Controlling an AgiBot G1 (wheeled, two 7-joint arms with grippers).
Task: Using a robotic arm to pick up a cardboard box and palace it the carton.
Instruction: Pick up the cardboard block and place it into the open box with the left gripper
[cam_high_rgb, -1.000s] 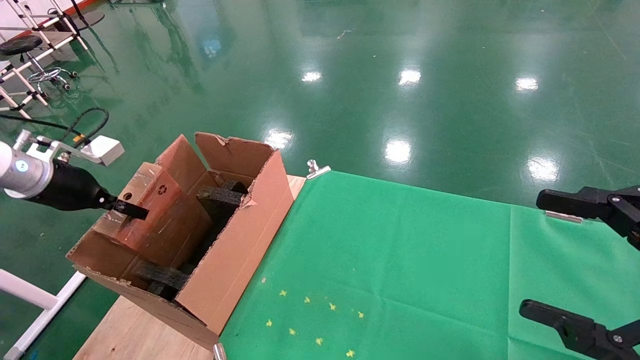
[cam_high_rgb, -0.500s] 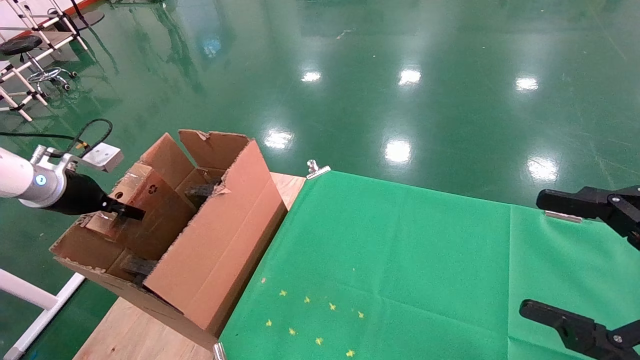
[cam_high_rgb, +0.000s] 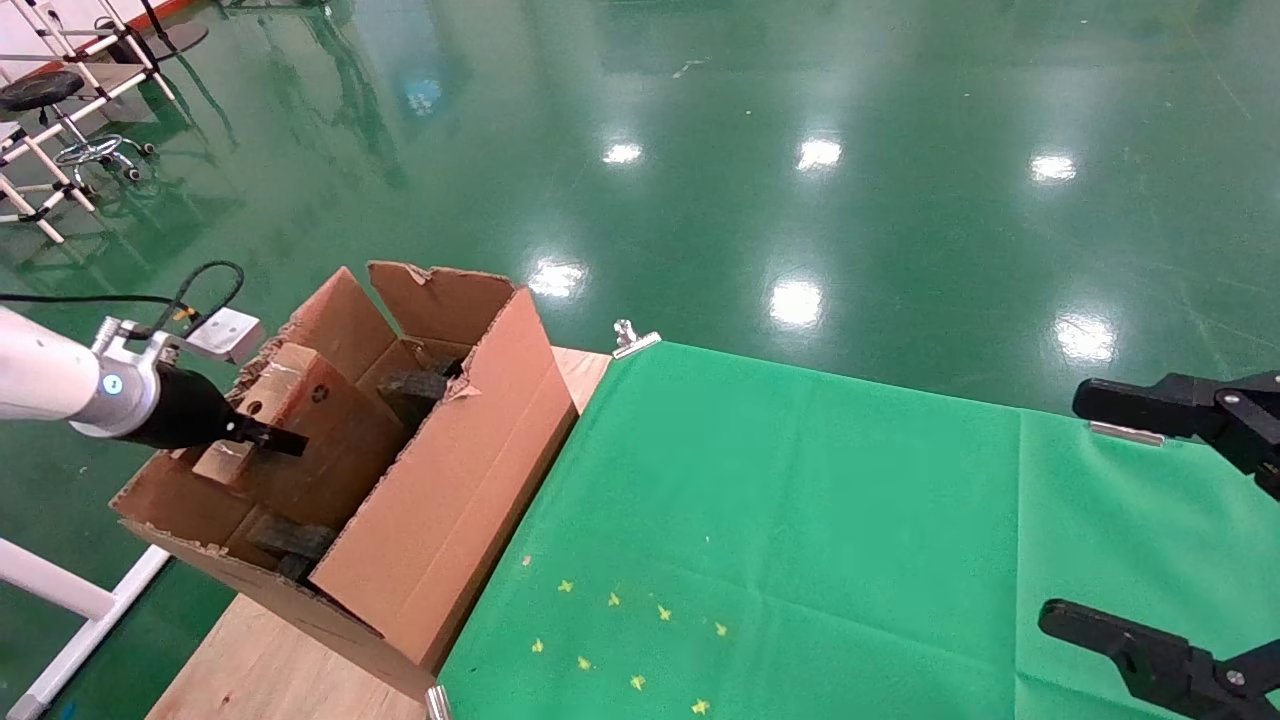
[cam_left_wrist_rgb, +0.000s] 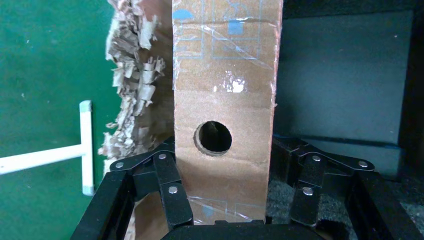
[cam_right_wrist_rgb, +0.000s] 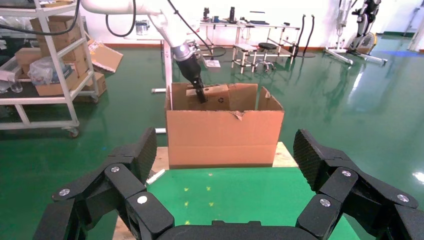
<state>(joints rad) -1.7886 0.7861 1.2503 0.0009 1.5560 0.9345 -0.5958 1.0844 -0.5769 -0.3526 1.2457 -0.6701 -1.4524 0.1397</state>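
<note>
Our left gripper (cam_high_rgb: 262, 437) hangs over the carton (cam_high_rgb: 440, 520), which stands at the worktop's (cam_high_rgb: 260, 670) far-left corner and overhangs its left edge. The fingers (cam_left_wrist_rgb: 167, 187) are clamped on the two broad sides of the box (cam_high_rgb: 300, 425), near one end, just below its round hole. The box is partly down inside the carton, near the torn outer flap, with black foam (cam_high_rgb: 415, 385) beside and below it.

Our right gripper (cam_right_wrist_rgb: 225, 200) waits spread wide over the green cloth (cam_high_rgb: 800, 520) by the worktop's right edge, holding nothing.

What could go wrong, as we judge it:
- The carton sits partly off the left edge, so a push from the box or gripper could slide it further or tip it off.
- The box may catch on the foam blocks and jam before it seats, twisting in the grip.
- The ragged flap lies close to the fingers and could snag them on the way out.
- Releasing while the box is unsupported could let it topple sideways inside.

The box's long axis runs roughly along the carton's length, from the near-left towards the far edge, tilted, with the far end raised. The holed narrow face looks up and the recycling-marked broad face towards the right edge.
</note>
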